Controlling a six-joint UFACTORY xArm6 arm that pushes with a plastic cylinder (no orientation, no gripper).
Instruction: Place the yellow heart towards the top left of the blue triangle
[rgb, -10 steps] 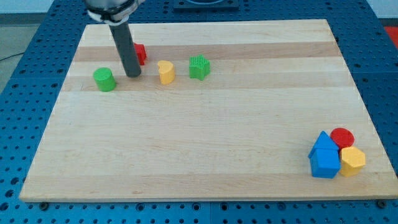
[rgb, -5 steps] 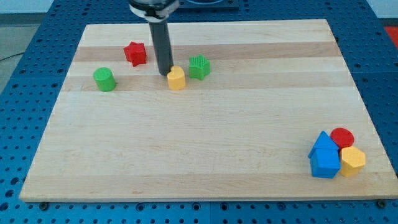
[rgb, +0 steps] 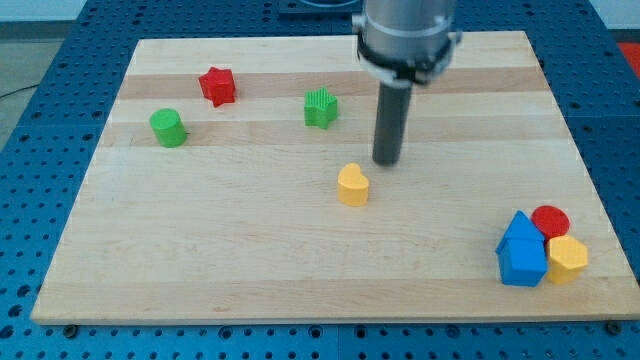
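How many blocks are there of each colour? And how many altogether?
Green: 2, the green cylinder and the green star.
Red: 2, the red star and the red cylinder.
Yellow: 2, the yellow heart and the yellow hexagon.
Blue: 2, the blue triangle and the blue cube.
Total: 8 blocks.
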